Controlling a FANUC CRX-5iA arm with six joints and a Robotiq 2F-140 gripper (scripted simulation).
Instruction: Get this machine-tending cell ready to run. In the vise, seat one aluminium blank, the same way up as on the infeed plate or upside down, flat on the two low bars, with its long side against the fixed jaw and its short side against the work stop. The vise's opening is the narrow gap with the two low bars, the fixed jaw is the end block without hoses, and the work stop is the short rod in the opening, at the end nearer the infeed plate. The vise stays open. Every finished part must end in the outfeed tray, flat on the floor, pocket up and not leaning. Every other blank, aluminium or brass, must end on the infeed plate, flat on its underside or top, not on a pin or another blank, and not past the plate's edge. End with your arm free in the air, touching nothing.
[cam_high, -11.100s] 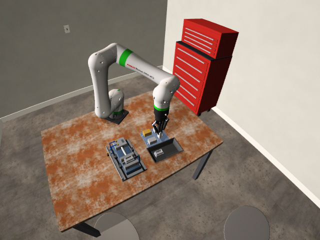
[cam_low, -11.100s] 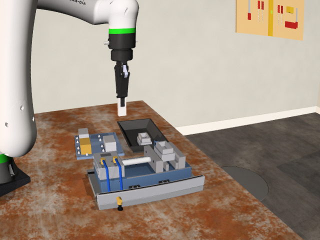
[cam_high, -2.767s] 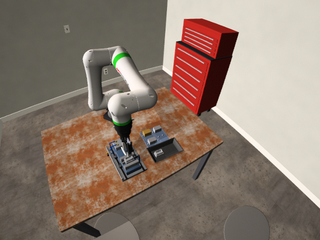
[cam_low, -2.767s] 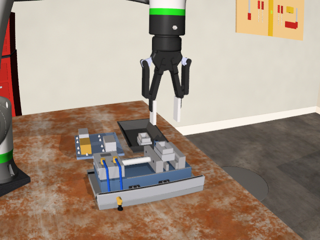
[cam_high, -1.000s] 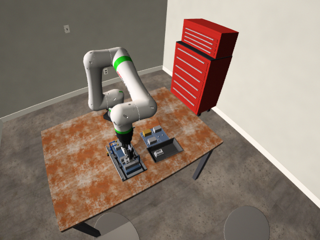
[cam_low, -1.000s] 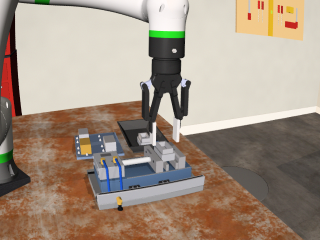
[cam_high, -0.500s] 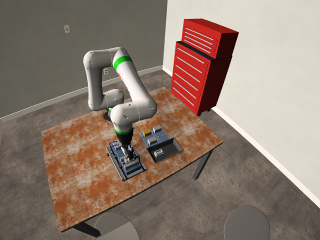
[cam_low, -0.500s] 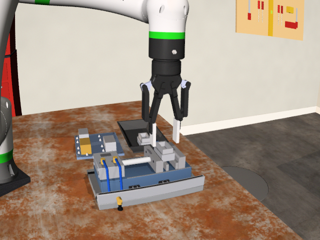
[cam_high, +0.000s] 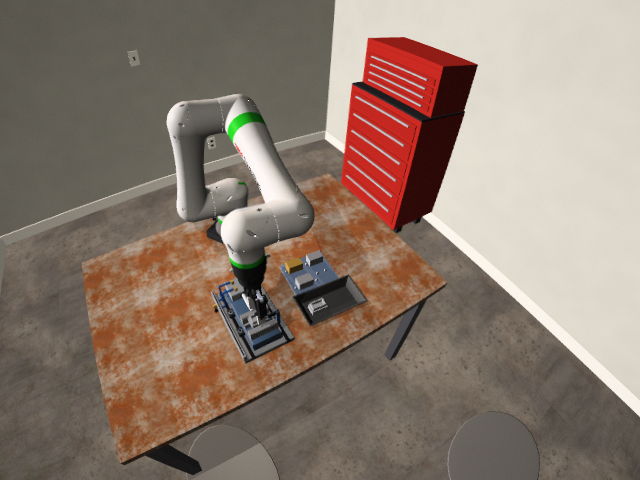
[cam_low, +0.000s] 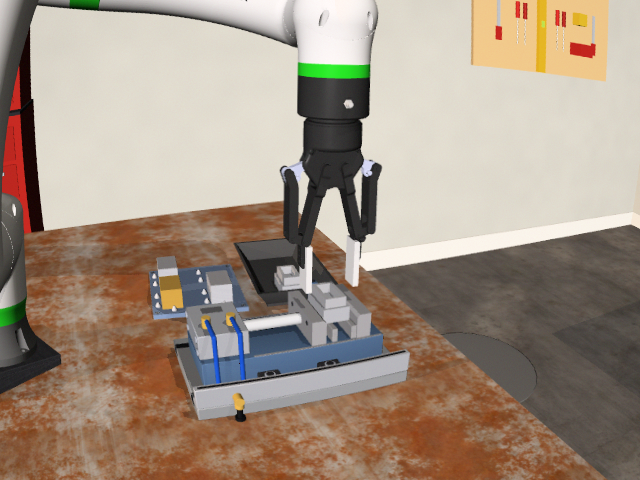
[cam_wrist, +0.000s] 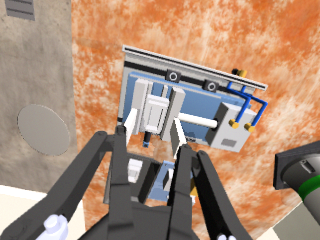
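Note:
The vise (cam_low: 289, 330) stands on the table, with a grey block (cam_low: 330, 302) resting across its opening; the block looks like a finished part with a stepped top. My gripper (cam_low: 330, 284) hangs straight down just above this block, its fingers partly apart with nothing between them. In the wrist view the fingertips frame the block (cam_wrist: 159, 112). The outfeed tray holds one finished part (cam_low: 286, 276). The infeed plate (cam_low: 196, 289) carries a brass blank (cam_low: 170, 294) and two aluminium blanks (cam_low: 166, 266) (cam_low: 219, 286).
The hose-side block (cam_low: 217, 330) with blue hoses and a white rod (cam_low: 271, 321) lies left of the opening. The tray and the plate sit close behind the vise. A red tool cabinet (cam_high: 408, 129) stands beyond the table's far corner.

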